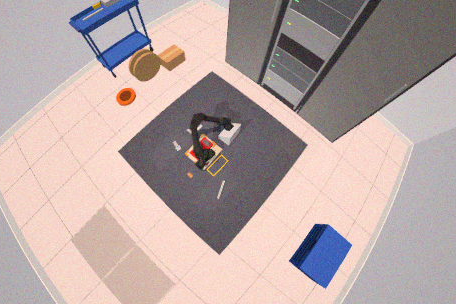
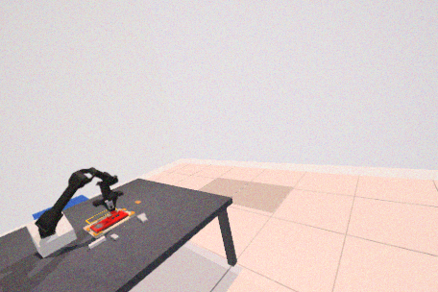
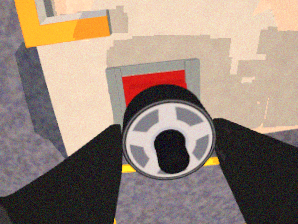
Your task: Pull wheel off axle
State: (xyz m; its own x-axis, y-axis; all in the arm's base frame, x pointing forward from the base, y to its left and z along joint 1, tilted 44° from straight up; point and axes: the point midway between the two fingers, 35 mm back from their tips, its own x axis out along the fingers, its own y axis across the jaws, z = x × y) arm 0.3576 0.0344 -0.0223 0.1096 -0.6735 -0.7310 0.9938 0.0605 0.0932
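Note:
The wheel (image 3: 194, 141) has a black tyre and a pale spoked face. In the wrist view it stands between the two fingers, which touch it on both sides. My gripper (image 3: 166, 131) (image 2: 110, 208) is shut on it, low over the edge of the beige board (image 3: 62, 85). A dark keyhole shape shows at the wheel's centre; whether the axle is still inside cannot be told. A grey frame (image 3: 114, 95) with a red part (image 3: 154, 80) lies behind the wheel. The marked area is a yellow outline (image 1: 221, 168) (image 3: 128, 168) on the table beside the board, partly hidden by the wheel in the wrist view.
An orange-yellow bracket (image 3: 50, 37) stands at the board's corner. A pale bar (image 1: 221, 190) lies beyond the marked area, and a small orange piece (image 1: 190, 175) (image 2: 137, 202) lies beside the board. Small pale pieces lie on the board's other side. The arm's white base (image 1: 230, 133) is behind.

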